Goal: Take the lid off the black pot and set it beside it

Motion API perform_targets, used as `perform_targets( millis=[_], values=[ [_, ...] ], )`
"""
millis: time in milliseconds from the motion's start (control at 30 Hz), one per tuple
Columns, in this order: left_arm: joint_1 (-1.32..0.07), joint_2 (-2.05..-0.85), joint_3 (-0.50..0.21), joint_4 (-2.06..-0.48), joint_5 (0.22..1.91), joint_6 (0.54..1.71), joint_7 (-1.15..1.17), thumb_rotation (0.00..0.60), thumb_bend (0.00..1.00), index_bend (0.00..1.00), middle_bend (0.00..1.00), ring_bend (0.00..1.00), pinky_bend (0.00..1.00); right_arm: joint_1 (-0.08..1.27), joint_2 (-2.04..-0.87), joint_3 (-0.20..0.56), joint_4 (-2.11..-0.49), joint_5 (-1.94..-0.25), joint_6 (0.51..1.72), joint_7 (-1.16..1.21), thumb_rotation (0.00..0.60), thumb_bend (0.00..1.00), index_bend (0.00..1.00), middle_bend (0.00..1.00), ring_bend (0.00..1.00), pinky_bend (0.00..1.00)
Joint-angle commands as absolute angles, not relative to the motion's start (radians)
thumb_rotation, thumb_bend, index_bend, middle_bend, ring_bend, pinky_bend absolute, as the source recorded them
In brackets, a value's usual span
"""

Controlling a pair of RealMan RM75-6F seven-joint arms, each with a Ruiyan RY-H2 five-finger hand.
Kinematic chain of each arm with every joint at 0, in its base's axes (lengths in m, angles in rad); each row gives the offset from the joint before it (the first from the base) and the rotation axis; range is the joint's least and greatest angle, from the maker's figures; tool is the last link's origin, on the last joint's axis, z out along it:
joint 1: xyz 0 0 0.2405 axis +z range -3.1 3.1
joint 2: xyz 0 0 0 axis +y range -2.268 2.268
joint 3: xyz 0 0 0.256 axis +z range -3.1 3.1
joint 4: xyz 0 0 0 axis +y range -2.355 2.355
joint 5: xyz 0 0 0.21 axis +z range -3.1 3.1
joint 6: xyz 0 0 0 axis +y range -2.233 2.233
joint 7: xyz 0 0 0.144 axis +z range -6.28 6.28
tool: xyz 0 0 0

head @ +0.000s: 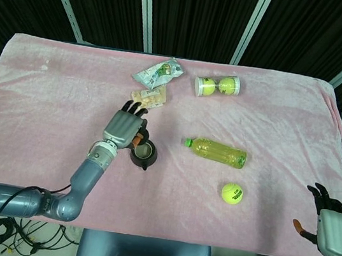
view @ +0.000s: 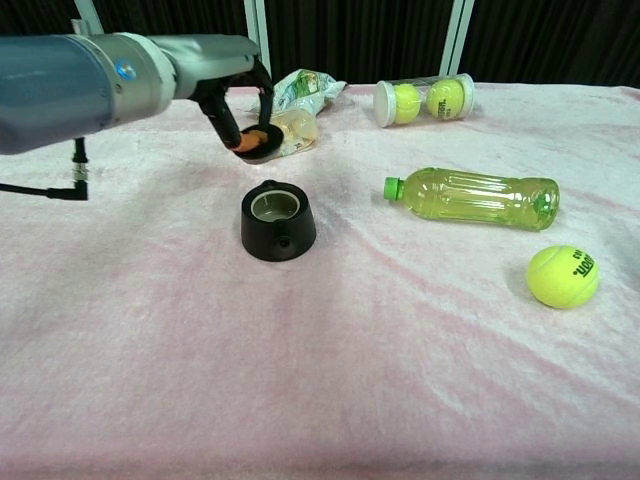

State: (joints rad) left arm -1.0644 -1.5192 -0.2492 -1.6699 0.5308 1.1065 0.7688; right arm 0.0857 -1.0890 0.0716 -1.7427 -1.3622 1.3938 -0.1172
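Note:
The black pot [view: 278,220] stands uncovered on the pink cloth, its pale inside showing; in the head view the pot [head: 143,154] sits left of the bottle. My left hand [view: 232,88] holds the black lid [view: 258,144] in the air, above and to the left of the pot. In the head view the left hand [head: 123,128] covers most of the lid [head: 137,140]. My right hand [head: 332,224] rests open at the cloth's near right corner, far from the pot.
A green bottle [view: 472,197] lies right of the pot, with a loose tennis ball [view: 562,276] nearer me. A clear tube of tennis balls [view: 423,100] and snack packets [view: 305,89] lie at the back. Bare pink cloth [view: 130,260] lies left of the pot.

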Motion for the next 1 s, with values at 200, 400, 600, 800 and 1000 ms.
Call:
perform_targets(
  millis=[200,400,600,800,1000],
  values=[
    [-0.967,-1.381,-0.173,-1.716,0.537,1.071,0.711,0.600,0.48,0.62,0.16,0.00,0.00,0.084,-1.091,0.072,-1.743,-1.360,1.397,-0.126,0.600,0.12,0.19,0.12,0.29,0.22],
    [-0.947,-1.428,-0.144,-1.594,0.582,0.954,0.618,0.600,0.48,0.62,0.16,0.00,0.00,0.085,-1.095,0.074,-1.742,-1.355,1.399,-0.134,0.600,0.12,0.19,0.12,0.29,0.23],
    [-0.946,-1.522,-0.127,-1.446,0.620,0.902,0.572,0.600,0.48,0.61,0.15,0.00,0.00,0.086,-1.093,0.076,-1.740,-1.353,1.396,-0.131,0.600,0.12,0.19,0.12,0.29,0.23],
    [-0.954,-1.571,-0.104,-1.375,0.620,0.864,0.585,0.600,0.40,0.52,0.14,0.00,0.00,0.086,-1.092,0.074,-1.741,-1.356,1.395,-0.127,0.600,0.12,0.19,0.12,0.29,0.23],
    [-0.961,-1.591,-0.098,-1.350,0.604,0.854,0.604,0.600,0.28,0.35,0.07,0.00,0.00,0.085,-1.091,0.074,-1.742,-1.357,1.397,-0.126,0.600,0.12,0.19,0.12,0.29,0.22]
  ],
)
